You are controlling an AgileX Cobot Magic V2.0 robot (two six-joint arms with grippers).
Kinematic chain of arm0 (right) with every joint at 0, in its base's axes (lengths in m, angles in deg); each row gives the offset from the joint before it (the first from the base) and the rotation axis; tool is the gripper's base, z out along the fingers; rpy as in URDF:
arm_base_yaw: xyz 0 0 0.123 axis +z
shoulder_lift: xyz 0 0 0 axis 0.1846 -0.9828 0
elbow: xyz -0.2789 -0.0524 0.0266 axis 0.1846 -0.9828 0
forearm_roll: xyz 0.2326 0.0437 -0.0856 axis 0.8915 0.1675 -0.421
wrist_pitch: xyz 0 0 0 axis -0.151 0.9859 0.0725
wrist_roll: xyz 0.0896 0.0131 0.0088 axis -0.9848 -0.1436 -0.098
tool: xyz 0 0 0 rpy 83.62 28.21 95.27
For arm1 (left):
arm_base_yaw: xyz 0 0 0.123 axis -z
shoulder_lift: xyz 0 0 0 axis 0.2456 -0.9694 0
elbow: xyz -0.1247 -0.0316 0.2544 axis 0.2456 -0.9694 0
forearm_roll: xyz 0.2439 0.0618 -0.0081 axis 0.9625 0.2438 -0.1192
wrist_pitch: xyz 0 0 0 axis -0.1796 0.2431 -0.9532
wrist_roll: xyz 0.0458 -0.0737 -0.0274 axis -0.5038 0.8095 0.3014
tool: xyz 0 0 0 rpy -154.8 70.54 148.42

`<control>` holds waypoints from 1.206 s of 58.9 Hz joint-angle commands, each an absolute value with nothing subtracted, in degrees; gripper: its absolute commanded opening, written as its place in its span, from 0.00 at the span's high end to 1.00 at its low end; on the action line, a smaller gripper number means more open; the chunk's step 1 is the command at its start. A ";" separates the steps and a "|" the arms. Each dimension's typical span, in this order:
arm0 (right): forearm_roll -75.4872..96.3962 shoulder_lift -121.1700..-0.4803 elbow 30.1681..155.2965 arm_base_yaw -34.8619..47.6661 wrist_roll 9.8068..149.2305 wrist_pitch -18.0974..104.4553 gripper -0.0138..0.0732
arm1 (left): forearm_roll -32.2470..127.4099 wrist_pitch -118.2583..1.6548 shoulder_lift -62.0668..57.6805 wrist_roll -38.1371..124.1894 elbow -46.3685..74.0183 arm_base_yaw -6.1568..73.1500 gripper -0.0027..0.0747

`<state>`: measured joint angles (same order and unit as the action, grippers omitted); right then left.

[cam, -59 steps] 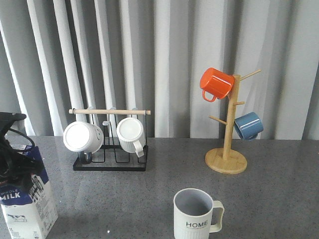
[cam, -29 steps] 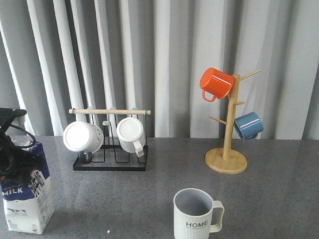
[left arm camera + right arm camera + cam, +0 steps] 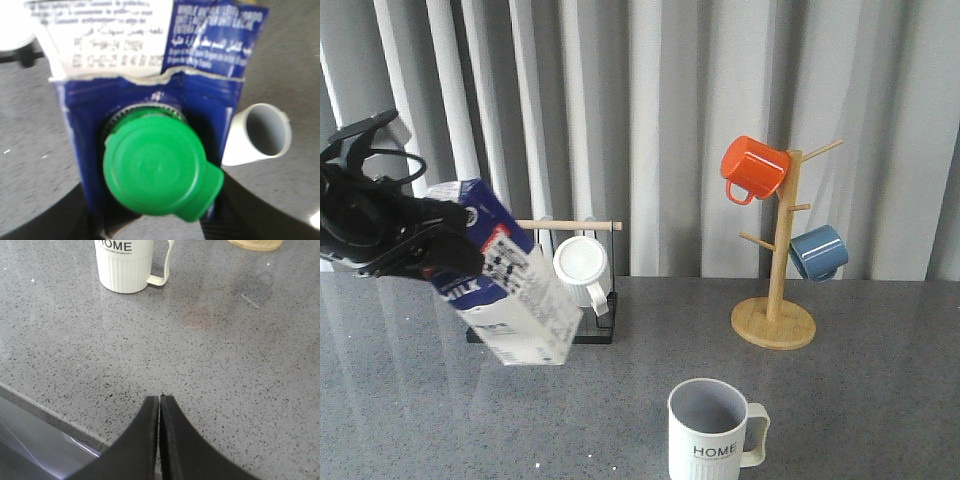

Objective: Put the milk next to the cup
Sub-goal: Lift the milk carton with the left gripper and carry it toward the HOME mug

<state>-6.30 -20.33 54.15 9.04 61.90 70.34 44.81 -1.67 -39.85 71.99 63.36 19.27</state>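
Milk (image 3: 510,290) hung in the air at the left of the front view, tilted, its base lower and toward the middle, clear of the grey table (image 3: 860,400). The left gripper (image 3: 420,250) was clamped on the carton's upper end. Behind the carton stood a black rack with a wooden bar (image 3: 575,225) and a white mug (image 3: 583,270). The cup (image 3: 712,430) sat near the front edge, well apart from the carton, its handle toward the robot's right. Farther back on the right, a wooden mug tree (image 3: 776,300) carried an orange mug (image 3: 753,168) and a blue mug (image 3: 818,252).

The left wrist view gave what the front view hid: the carton's green cap (image 3: 157,172), the torn-looking top seam and small print above it, with the cup (image 3: 257,135) beyond the carton's edge, showing its grey inside. The fingers themselves were mostly hidden there.

The right wrist view showed the right gripper (image 3: 160,440) low over the table near its front edge, its two fingers pressed together on nothing. The cup (image 3: 125,265) stood ahead of it, "HOME" legible.
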 commanded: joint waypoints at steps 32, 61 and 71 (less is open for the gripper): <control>-6.36 -20.79 55.55 9.20 62.41 66.62 0.85 | 43.07 -4.30 -44.40 73.68 66.42 29.51 0.98; -6.36 -20.79 55.55 9.20 62.41 66.62 0.85 | 44.76 -2.43 -50.32 75.43 66.42 31.43 0.97; -6.36 -20.79 55.55 9.20 62.41 66.57 0.85 | 46.29 -0.93 -51.20 76.08 66.42 31.43 0.97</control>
<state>-6.30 -20.33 54.15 9.04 61.90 70.34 47.31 -0.38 -53.66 75.34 64.68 31.08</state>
